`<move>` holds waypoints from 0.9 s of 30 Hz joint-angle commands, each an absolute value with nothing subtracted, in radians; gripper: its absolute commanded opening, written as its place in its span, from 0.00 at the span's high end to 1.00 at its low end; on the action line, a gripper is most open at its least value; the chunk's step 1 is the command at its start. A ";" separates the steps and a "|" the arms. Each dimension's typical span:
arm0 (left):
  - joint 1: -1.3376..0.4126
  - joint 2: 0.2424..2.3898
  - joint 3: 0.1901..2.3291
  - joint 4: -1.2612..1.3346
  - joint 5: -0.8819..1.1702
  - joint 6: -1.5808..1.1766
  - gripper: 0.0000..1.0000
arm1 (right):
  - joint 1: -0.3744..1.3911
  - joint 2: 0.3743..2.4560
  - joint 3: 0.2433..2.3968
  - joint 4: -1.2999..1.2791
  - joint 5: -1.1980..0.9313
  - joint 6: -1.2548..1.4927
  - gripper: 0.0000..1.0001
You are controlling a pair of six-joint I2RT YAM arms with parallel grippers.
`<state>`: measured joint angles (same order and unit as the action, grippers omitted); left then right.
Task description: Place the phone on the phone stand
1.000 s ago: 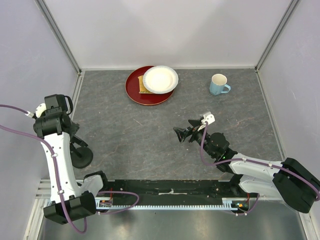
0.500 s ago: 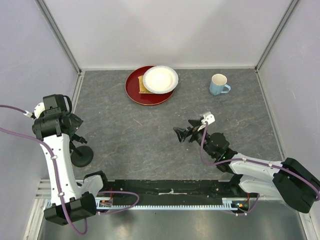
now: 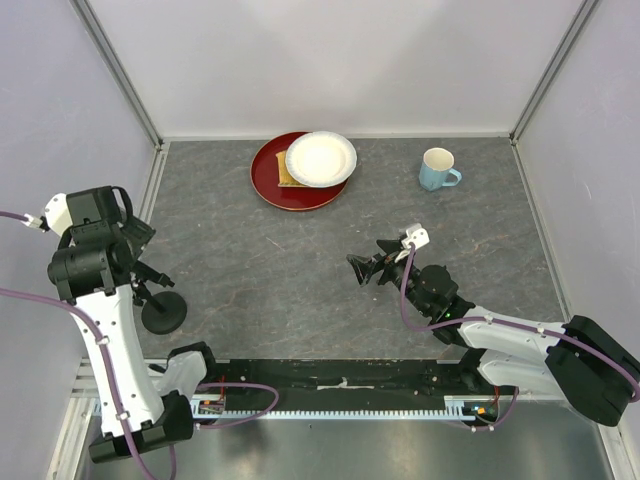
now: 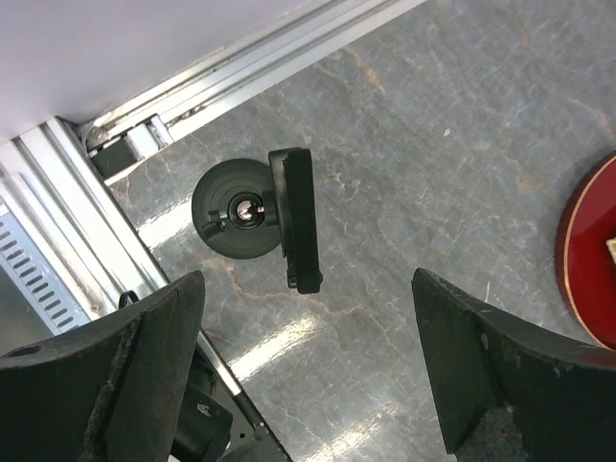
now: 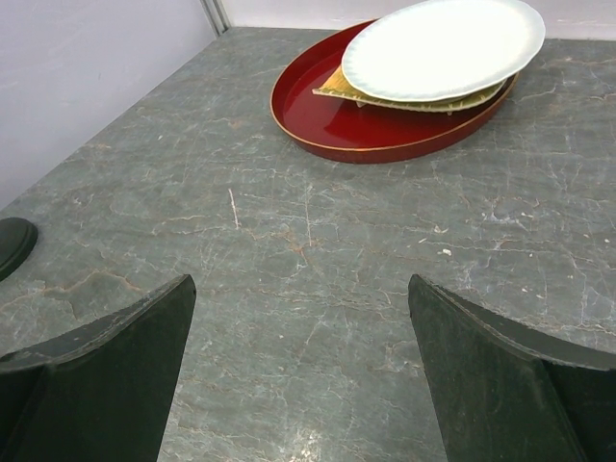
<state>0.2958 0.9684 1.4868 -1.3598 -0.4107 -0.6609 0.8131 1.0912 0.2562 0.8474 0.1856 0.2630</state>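
Observation:
The phone [image 4: 296,217] is a thin black slab seen edge-on from above, standing on the phone stand, whose round black base [image 4: 231,207] sits by the table's left rail. My left gripper [image 4: 308,327] hangs above them, open, with nothing between its fingers. In the top view the stand's base [image 3: 165,313] shows at the left, just below my left gripper [image 3: 136,242]. My right gripper [image 5: 300,289] is open and empty over bare table near the middle, also seen in the top view [image 3: 362,270].
A red tray [image 3: 270,185] at the back holds a white plate [image 3: 320,158] over a tan slab. A blue mug [image 3: 437,168] stands at the back right. An aluminium rail [image 4: 58,221] runs beside the stand. Walls enclose three sides.
My left gripper has opened, let go of the phone on the stand, and drawn straight up. The right arm has not moved.

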 commanded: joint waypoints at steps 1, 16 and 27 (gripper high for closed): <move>0.266 0.939 1.586 -1.539 -0.494 -0.634 0.08 | 0.808 1.086 0.301 0.851 0.199 0.259 0.02; 0.216 0.928 1.638 -1.379 -0.247 -0.598 0.15 | 0.808 1.095 0.328 0.793 0.238 0.261 0.02; 0.193 0.980 1.782 -1.257 -0.169 -0.558 0.15 | 0.807 1.017 0.275 0.827 0.274 0.267 0.02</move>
